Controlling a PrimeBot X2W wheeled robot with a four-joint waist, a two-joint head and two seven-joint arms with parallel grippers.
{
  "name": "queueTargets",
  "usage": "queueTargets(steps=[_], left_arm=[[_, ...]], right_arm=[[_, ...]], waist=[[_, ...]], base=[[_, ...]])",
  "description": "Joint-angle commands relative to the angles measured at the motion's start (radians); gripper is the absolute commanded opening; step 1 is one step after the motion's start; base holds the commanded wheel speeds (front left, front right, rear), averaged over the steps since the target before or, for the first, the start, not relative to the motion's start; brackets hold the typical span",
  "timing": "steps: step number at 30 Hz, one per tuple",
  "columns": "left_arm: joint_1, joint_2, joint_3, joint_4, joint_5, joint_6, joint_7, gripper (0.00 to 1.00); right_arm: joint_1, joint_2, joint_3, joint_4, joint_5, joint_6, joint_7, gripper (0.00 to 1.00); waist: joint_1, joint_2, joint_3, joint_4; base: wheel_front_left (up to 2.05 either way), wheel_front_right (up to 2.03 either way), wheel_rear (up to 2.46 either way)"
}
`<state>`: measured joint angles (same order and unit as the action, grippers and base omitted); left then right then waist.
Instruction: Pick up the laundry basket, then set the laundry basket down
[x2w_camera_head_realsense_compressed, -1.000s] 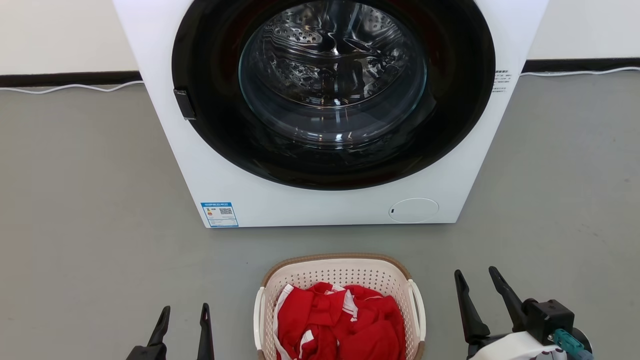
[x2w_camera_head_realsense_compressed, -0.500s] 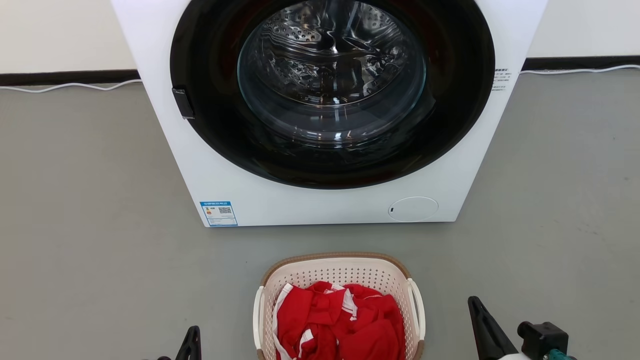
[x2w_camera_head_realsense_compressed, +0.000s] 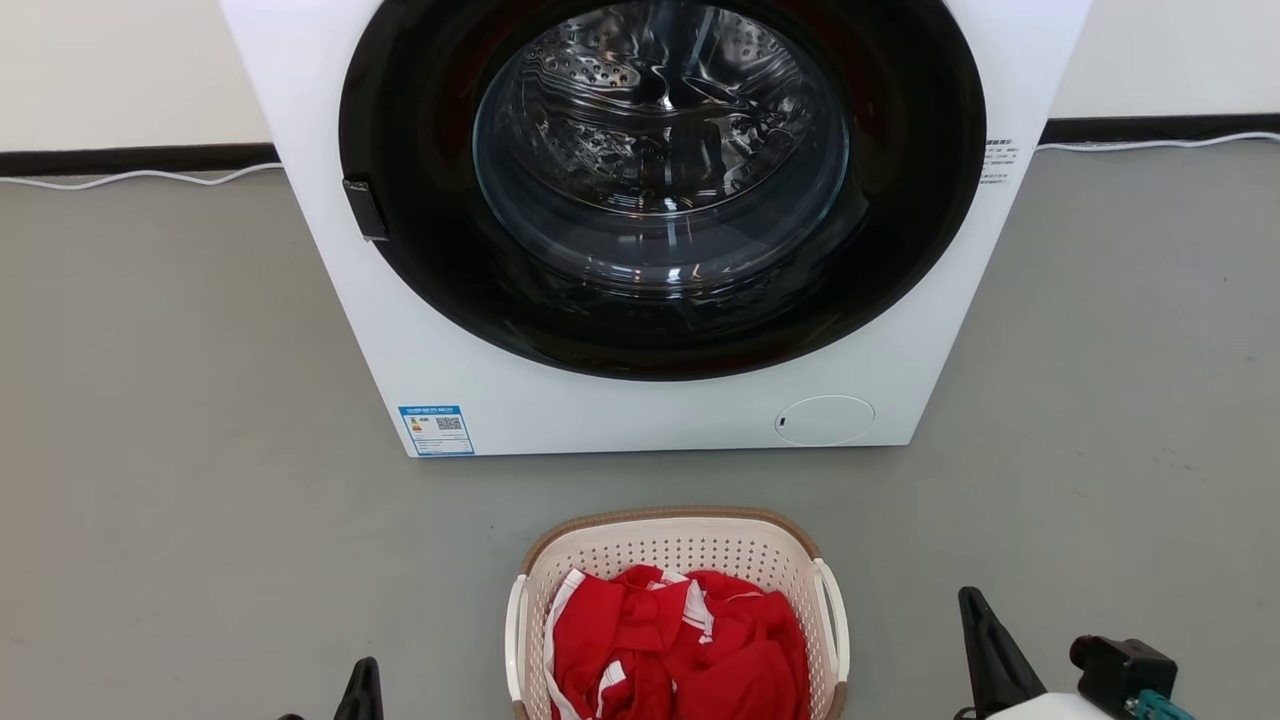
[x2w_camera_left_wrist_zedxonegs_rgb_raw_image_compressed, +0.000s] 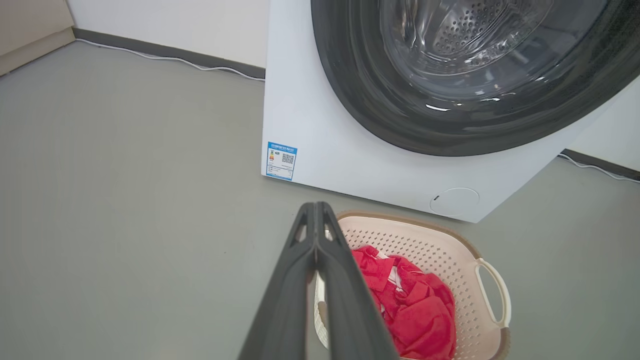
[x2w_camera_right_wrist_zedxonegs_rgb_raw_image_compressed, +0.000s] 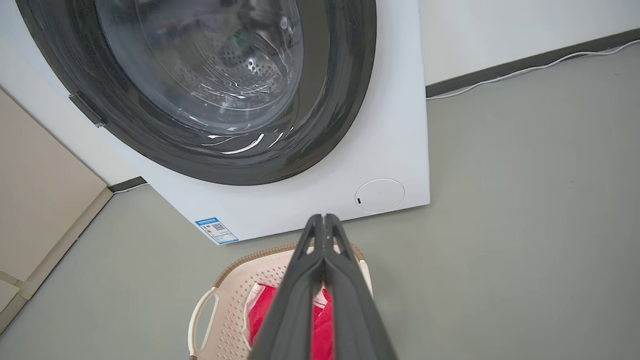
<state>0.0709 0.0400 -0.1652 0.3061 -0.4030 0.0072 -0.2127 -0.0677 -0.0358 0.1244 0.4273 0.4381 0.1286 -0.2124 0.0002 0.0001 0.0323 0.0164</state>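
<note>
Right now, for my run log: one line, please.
basket on floor | left pincer shut, empty | right pincer shut, empty

Floor (x2w_camera_head_realsense_compressed: 180, 400): grey, smooth, evenly lit.
Wall (x2w_camera_head_realsense_compressed: 120, 70): white, with black skirting (x2w_camera_head_realsense_compressed: 130, 158) and a white cable (x2w_camera_head_realsense_compressed: 130, 175) along its foot.
Washing machine (x2w_camera_head_realsense_compressed: 620, 420): white front-loader with a round dark door (x2w_camera_head_realsense_compressed: 420, 270) and steel drum (x2w_camera_head_realsense_compressed: 660, 130); blue label (x2w_camera_head_realsense_compressed: 436, 430) lower left, round cap (x2w_camera_head_realsense_compressed: 824, 420) lower right.
Beige panel (x2w_camera_right_wrist_zedxonegs_rgb_raw_image_compressed: 45, 200): left of the machine.
</note>
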Motion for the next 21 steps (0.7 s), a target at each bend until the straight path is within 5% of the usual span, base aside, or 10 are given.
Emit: queueTargets(steps=[1, 21], left_arm=[[-0.032, 0.010, 0.014, -0.025, -0.029, -0.011, 0.006, 0.00], [-0.059, 0.019, 0.051, -0.031, -0.259, -0.035, 0.056, 0.00]], right_arm=[[-0.025, -0.012, -0.006, -0.031, 0.029, 0.000, 0.008, 0.00], [-0.027, -0.019, -0.040, -0.059, 0.249, 0.001, 0.060, 0.00]], waist=[[-0.0002, -0.0001, 0.000, 0.000], [-0.0002, -0.0001, -0.006, -0.003]], base=[[0.00, 0.00, 0.00], [0.00, 0.00, 0.00]])
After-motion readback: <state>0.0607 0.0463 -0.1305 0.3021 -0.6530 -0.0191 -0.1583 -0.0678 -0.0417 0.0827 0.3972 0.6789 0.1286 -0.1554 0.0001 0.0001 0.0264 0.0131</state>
